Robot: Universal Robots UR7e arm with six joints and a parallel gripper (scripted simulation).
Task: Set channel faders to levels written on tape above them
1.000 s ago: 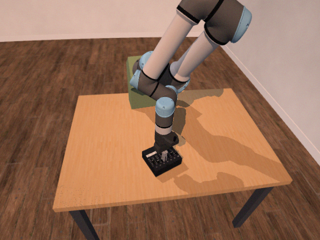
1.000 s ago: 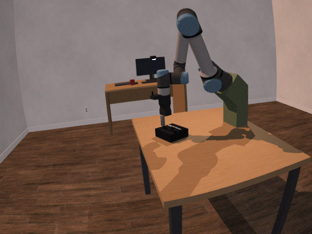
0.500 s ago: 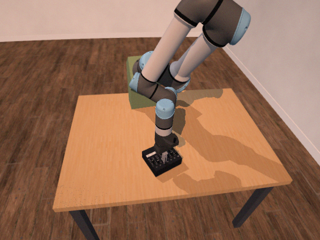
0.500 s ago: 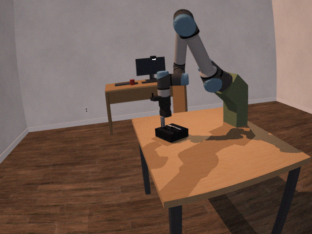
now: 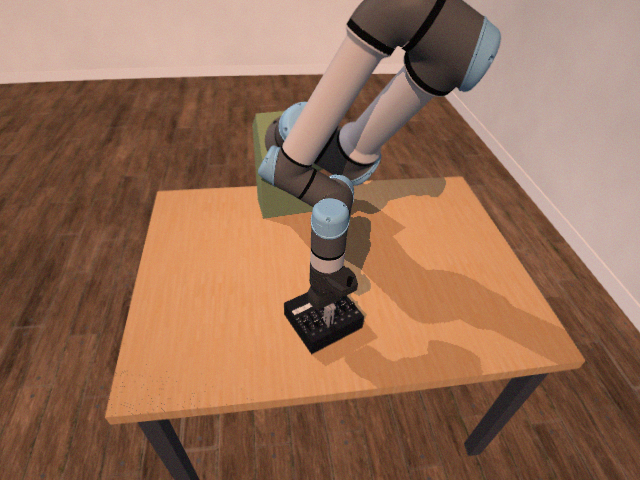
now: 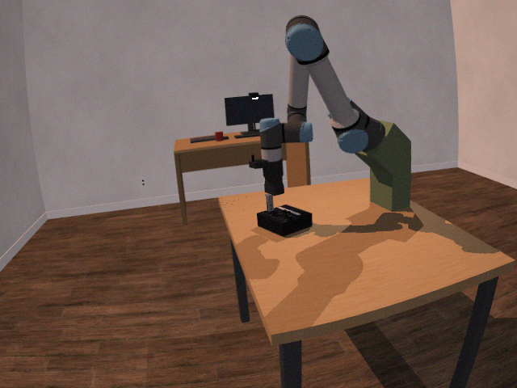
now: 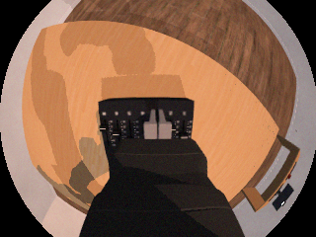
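Note:
The black lighting desk (image 5: pixel 323 322) stands flat on the wooden table, near its front middle; it also shows in the exterior view (image 6: pixel 284 219) and in the wrist view (image 7: pixel 146 122). A white tape strip (image 5: pixel 301 309) lies along its far left edge. Several small faders run across its top; their levels are too small to read. My gripper (image 5: pixel 329 316) points straight down with its fingers shut together, the tips resting among the faders in the desk's middle. In the wrist view the shut fingertips (image 7: pixel 153 125) cover one fader slot. Nothing is held between them.
The green robot base block (image 5: pixel 273 170) stands at the table's back edge. A second desk with a monitor (image 6: pixel 249 109) stands by the far wall, away from the table.

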